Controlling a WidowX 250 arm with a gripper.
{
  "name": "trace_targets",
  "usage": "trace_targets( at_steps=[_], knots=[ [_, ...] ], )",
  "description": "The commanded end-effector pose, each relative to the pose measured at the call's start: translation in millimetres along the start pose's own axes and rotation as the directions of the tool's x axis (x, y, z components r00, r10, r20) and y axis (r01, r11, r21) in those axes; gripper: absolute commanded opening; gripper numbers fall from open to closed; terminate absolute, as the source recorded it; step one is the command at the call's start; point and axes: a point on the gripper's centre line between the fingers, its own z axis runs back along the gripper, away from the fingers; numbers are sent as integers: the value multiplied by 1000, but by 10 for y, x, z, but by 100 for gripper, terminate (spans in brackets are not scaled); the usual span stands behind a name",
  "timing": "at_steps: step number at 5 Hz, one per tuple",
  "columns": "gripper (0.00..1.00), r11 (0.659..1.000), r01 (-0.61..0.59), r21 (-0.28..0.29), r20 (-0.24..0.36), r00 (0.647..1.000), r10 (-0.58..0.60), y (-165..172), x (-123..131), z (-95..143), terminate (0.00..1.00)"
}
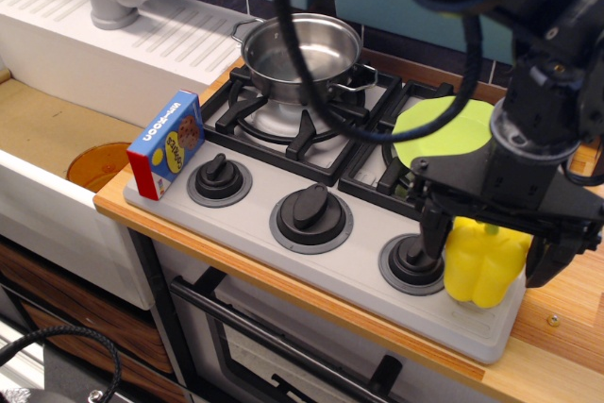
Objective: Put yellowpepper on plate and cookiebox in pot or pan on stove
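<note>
The yellowpepper (483, 263) is seen standing at the front right corner of the stove (311, 266), just beside the rightmost knob (412, 261), at about 4 o'clock from the middle of the hob. Its stem and upper lobes are covered by the tool (487, 250), which is spread wide, one finger low on each side of the pepper. No contact between fingers and pepper can be confirmed. The straddling pose is judged to be the approach to a grasp; the pepper is not yet lifted.

The plate (436, 135) lies on the rear right burner, at 12 o'clock from the pepper and near it, so a short carry is judged to be needed. Its right half is hidden behind the arm.

The pot (300, 54) is set on the rear left burner, empty as far as can be seen, at 10 o'clock from the pepper. The cookiebox (166, 144) stands tilted at the front left corner of the stove, at 9 o'clock from the pepper and well apart, untouched.

Hidden or unclear: the right finger's tip is partly lost against the wooden surface (557, 327); the right burner grate is mostly obscured. Black cables (311, 73) cross in front of the pot. An orange-brown bowl (97, 165) is partly cut off by the sink (47, 129) wall, at far left.
</note>
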Motion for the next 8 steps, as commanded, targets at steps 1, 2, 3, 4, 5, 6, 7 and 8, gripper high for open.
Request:
trace_targets(
  at_steps=[1, 2, 3, 4, 5, 6, 7, 8],
  knots=[
    [100, 998, -7, -55, 93, 996, 12, -79, 87, 72, 0],
    [0, 999, 1, -39, 54, 999, 1, -89, 85, 135, 0],
    [0, 1000, -12, -20, 2, 1000, 12, -121, 80, 291, 0],
    [0, 999, -36, -17, -41, 999, 36, -140, 142, 607, 0],
    [0, 1000, -13, -22, -22, 1000, 12, -84, 302, 655, 0],
    [0, 999, 29, -33, -5, 1000, -29, -2, 567, 673, 0],
    [0, 996, 69, -48, 0, 998, -69, 72, 834, 662, 0],
    [0, 994, 97, -59, 4, 995, -97, 153, 1072, 627, 0]
  ],
)
